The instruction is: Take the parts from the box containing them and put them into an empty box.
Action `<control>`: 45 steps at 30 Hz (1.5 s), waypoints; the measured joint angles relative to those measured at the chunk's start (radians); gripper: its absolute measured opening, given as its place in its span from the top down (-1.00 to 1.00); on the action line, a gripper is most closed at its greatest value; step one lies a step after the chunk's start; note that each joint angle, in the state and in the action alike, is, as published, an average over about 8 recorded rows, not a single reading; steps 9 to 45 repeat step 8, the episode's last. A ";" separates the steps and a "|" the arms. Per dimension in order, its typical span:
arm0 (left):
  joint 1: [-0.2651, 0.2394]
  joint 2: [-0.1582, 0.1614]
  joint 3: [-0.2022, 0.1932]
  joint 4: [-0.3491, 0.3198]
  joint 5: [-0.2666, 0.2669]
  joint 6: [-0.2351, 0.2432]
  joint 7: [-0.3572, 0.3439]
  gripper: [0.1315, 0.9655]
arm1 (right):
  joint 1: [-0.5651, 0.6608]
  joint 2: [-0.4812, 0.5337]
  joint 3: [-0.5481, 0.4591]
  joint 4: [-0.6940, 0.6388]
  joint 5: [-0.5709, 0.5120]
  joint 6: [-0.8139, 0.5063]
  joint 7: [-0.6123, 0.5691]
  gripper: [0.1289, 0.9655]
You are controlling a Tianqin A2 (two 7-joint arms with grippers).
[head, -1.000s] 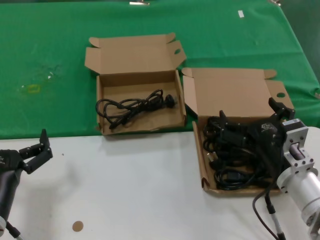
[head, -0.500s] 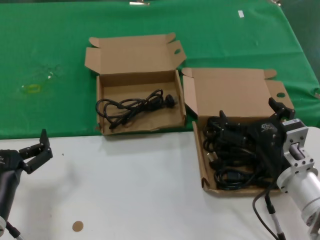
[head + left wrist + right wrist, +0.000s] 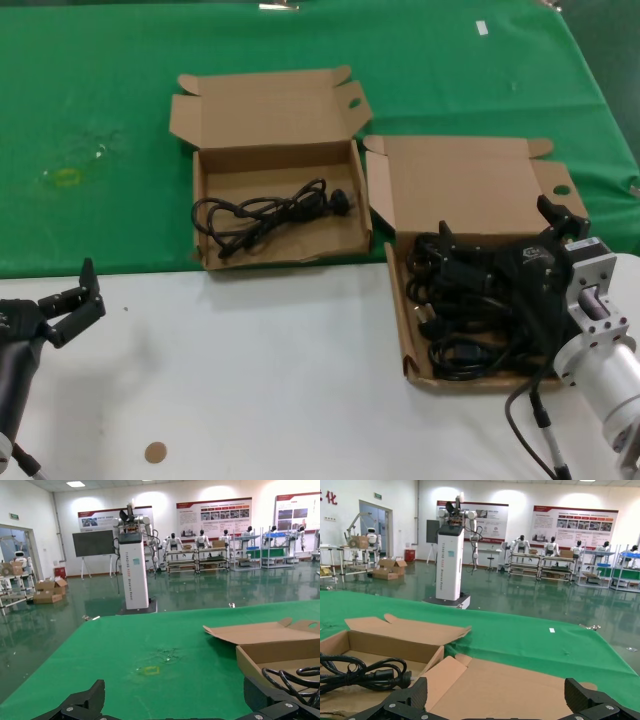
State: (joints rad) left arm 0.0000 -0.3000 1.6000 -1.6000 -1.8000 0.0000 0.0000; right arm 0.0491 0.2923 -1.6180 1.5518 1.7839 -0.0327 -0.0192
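The box containing the parts sits at the right, its lid lying folded back behind it; a heap of black cables fills it. My right gripper hovers open just over that heap with nothing between its fingers; its wrist view shows it facing the lid. To the left stands the other box, with an oval hole in its lid flap, and one coiled cable lies in it. That cable also shows in the right wrist view. My left gripper rests open and idle at the near left.
A green cloth covers the far half of the table, and both boxes rest along its front edge. The near half is white tabletop with a small brown disc. In the left wrist view the left gripper faces the cloth, with the one-cable box beside it.
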 joint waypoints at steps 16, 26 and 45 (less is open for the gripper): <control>0.000 0.000 0.000 0.000 0.000 0.000 0.000 -1.00 | 0.000 0.000 0.000 0.000 0.000 0.000 0.000 -1.00; 0.000 0.000 0.000 0.000 0.000 0.000 0.000 -1.00 | 0.000 0.000 0.000 0.000 0.000 0.000 0.000 -1.00; 0.000 0.000 0.000 0.000 0.000 0.000 0.000 -1.00 | 0.000 0.000 0.000 0.000 0.000 0.000 0.000 -1.00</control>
